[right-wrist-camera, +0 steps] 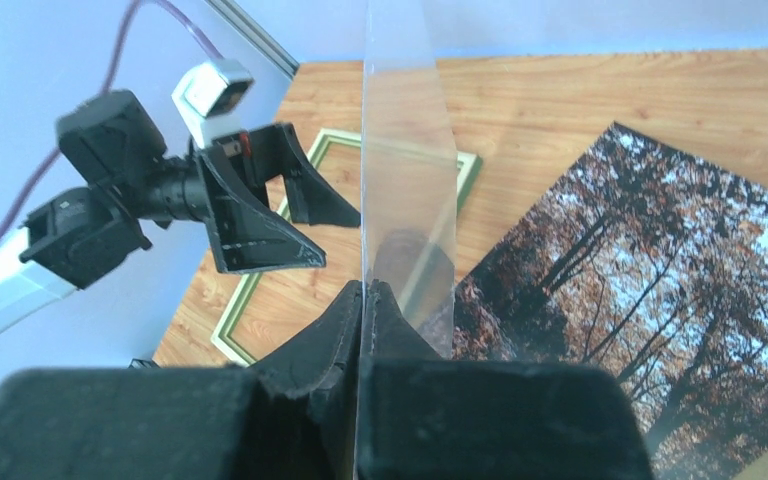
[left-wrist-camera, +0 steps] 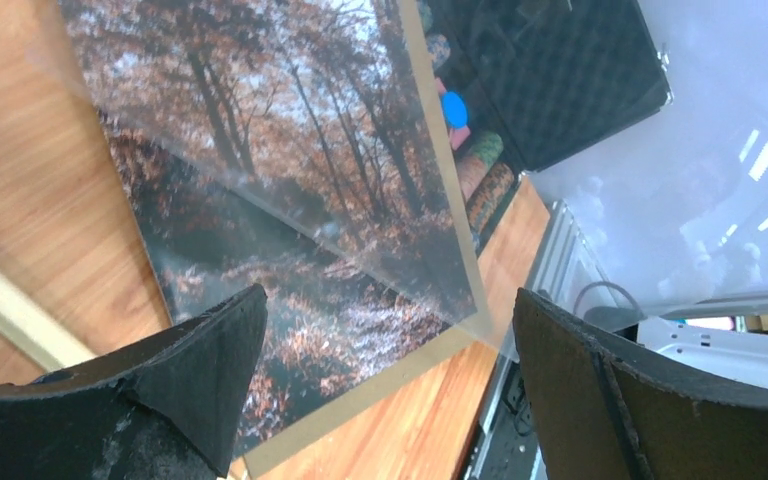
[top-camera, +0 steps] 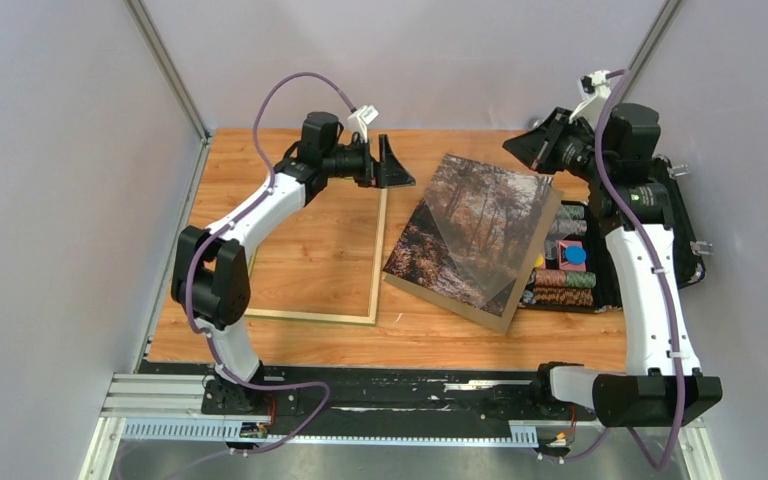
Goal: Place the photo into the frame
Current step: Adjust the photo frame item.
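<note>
Right tool on faint clear sheet

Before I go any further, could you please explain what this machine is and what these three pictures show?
It is two robot arms bolted at the near edge of a wooden table. One picture looks down from above and behind them; the other two come from a camera on each wrist. The frame lies flat on the left. The photo, an autumn forest, rests on a brown backing board, beside a black case of coloured chips. The right claw is shut on a clear sheet, held over the photo. The left claw is open, holding nothing, above the frame's far corner.
</note>
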Available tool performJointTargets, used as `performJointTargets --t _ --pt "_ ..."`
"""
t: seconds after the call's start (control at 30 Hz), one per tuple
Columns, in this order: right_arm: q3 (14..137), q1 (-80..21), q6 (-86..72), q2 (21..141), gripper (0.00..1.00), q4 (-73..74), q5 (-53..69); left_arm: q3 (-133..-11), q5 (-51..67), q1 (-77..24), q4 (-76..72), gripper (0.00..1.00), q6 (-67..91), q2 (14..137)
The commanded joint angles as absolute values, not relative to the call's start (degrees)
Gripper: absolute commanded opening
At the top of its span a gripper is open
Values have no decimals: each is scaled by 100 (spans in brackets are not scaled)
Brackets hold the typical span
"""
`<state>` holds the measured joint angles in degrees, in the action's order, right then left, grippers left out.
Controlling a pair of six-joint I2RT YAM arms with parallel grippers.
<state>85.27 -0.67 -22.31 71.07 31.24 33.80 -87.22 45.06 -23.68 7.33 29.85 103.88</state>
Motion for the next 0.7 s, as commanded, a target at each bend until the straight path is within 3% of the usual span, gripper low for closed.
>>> performJointTargets --t 0.0,0.4,0.67 --pt "9039 -61 -2587 7115 0 2871 3497 -8051 4413 -2316 -56 100 3720 10061" --pt "9703 168 -3213 7488 0 2858 3779 -6270 4601 -2441 -4064 100 6026 10117" --pt "9457 421 -3709 7407 0 2540 4286 -6060 4536 -2855 -5519 100 6737 10512"
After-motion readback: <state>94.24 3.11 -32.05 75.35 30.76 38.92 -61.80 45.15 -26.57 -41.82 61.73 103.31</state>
